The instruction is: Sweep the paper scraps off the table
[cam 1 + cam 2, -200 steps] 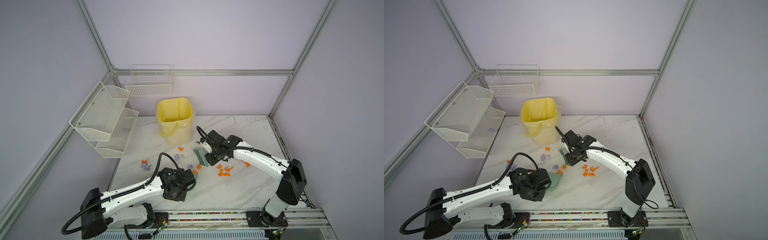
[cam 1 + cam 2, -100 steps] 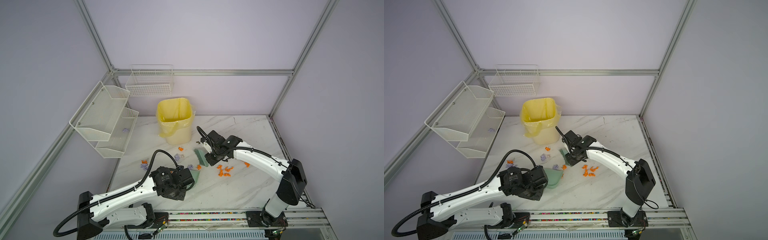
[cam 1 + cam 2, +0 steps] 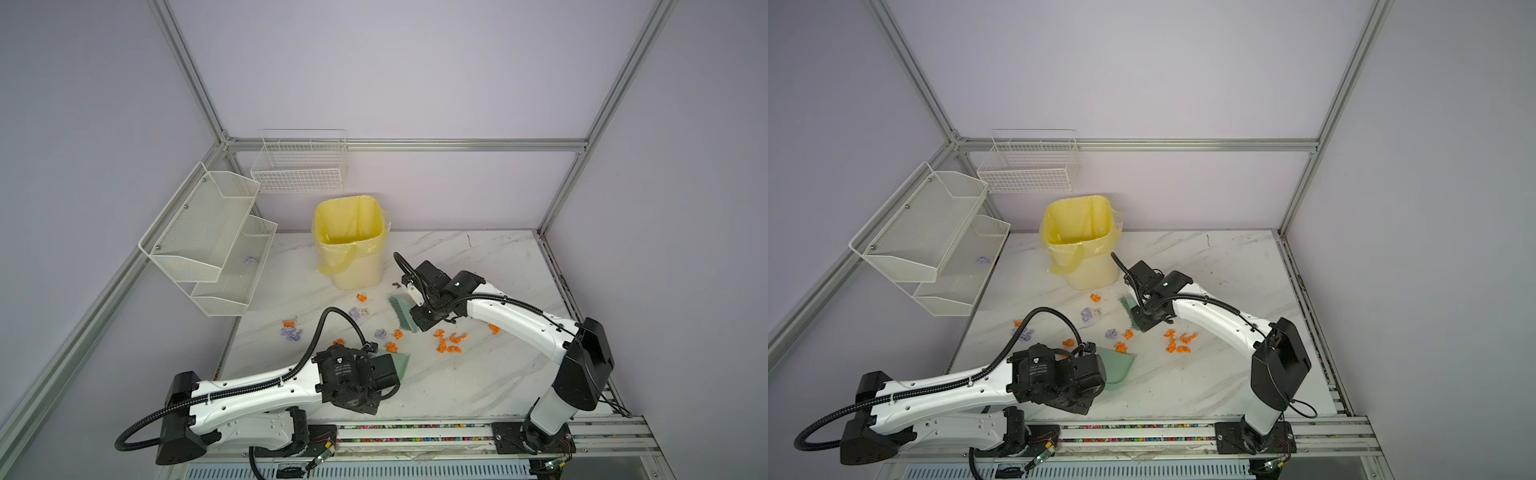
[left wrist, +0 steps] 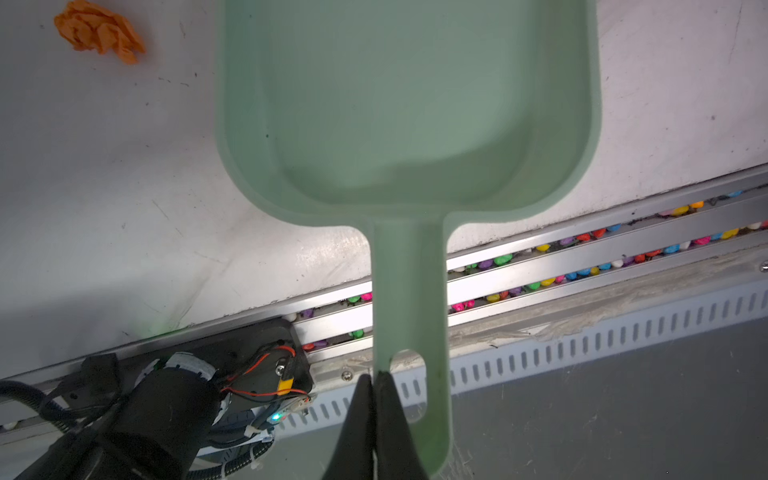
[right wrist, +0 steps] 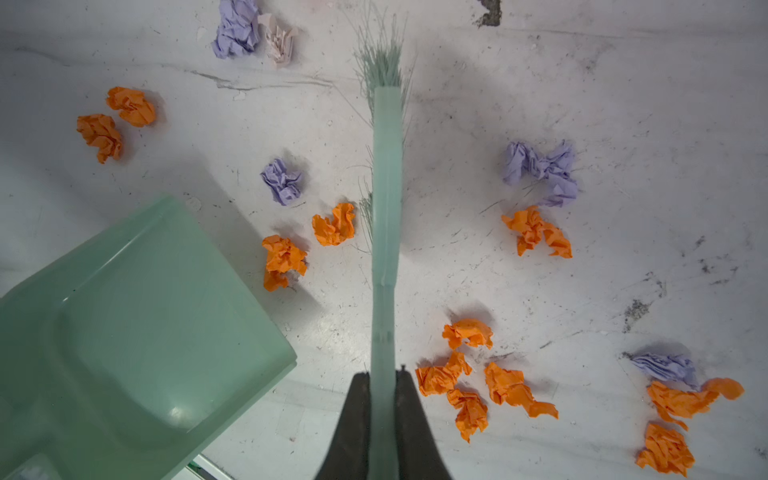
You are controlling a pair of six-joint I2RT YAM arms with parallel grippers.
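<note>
Several orange and lilac paper scraps lie scattered on the white marbled table. My left gripper is shut on the handle of a green dustpan, whose empty pan lies near the table's front edge. An orange scrap lies beside it. My right gripper is shut on a green brush, which hangs over the scraps with its bristles pointing down. The dustpan's mouth lies close to the brush.
A bin with a yellow liner stands at the back of the table. White wire shelves and a wire basket hang at the back left, with a lilac scrap in the lower shelf. A metal rail borders the front edge.
The left arm has shifted its elbow and carried the dustpan slightly toward the front edge. The right arm and the brush have stayed where they were.
</note>
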